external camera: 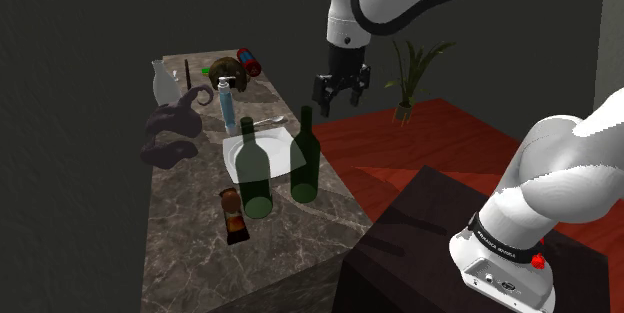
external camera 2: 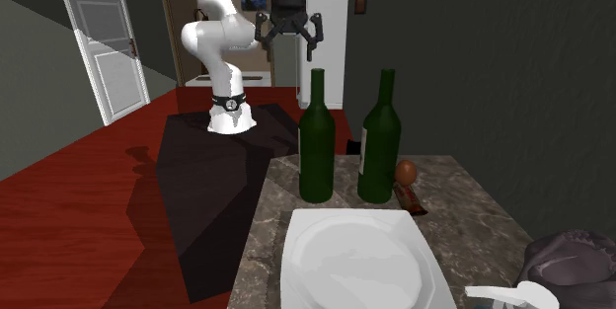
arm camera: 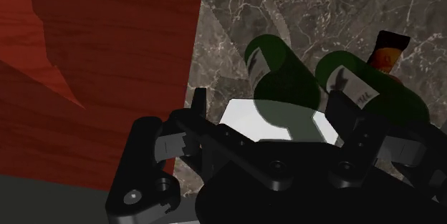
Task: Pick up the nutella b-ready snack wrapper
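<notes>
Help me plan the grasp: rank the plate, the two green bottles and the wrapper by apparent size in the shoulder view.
1. The plate, though the bottles cover part of it.
2. Tied: the left bottle and the right bottle look alike, and the left one stands nearer the camera.
3. The wrapper, smallest.

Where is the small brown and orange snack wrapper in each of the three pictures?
Shoulder view: wrapper lies on the marble table, just left of the nearer green bottle.
Second exterior view: wrapper peeks out right of the right-hand bottle, behind it.
Wrist view: wrapper pokes out beyond that same bottle.
Shared landmark: that green bottle, always next to the wrapper.
</notes>
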Available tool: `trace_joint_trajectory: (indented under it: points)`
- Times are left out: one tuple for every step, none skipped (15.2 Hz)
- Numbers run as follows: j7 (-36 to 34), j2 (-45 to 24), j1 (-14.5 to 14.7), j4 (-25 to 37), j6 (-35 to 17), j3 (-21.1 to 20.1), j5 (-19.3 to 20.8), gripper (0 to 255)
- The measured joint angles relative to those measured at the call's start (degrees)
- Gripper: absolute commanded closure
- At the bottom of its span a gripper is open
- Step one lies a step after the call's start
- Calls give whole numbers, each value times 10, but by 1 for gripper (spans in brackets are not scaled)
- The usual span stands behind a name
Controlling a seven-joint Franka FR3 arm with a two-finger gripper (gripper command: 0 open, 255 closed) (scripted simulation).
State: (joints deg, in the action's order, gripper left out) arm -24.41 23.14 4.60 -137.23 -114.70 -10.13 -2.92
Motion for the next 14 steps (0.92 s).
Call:
trace_joint_trajectory:
  points:
    - [-9,-20,1,4,-15,-7,2,0]
    - [-20,-43,3,13,-28,-15,3,0]
    - [-24,-58,2,16,-39,-18,6,0]
    - [-34,-77,4,20,-53,-25,9,0]
    - [-47,-98,6,27,-66,-33,12,0]
    - [-57,-118,8,37,-75,-40,17,0]
    - [-68,-142,9,46,-88,-46,23,0]
    - [-78,-164,10,57,-97,-50,30,0]
    - [-88,-181,11,70,-107,-54,37,0]
    - [-103,-207,15,85,-113,-60,45,0]
    - [-113,-231,17,99,-119,-64,53,0]
    - [-126,-257,20,115,-125,-67,63,0]
    - [-137,-278,23,124,-134,-69,72,0]
    - [-145,-299,26,138,-138,-69,80,0]
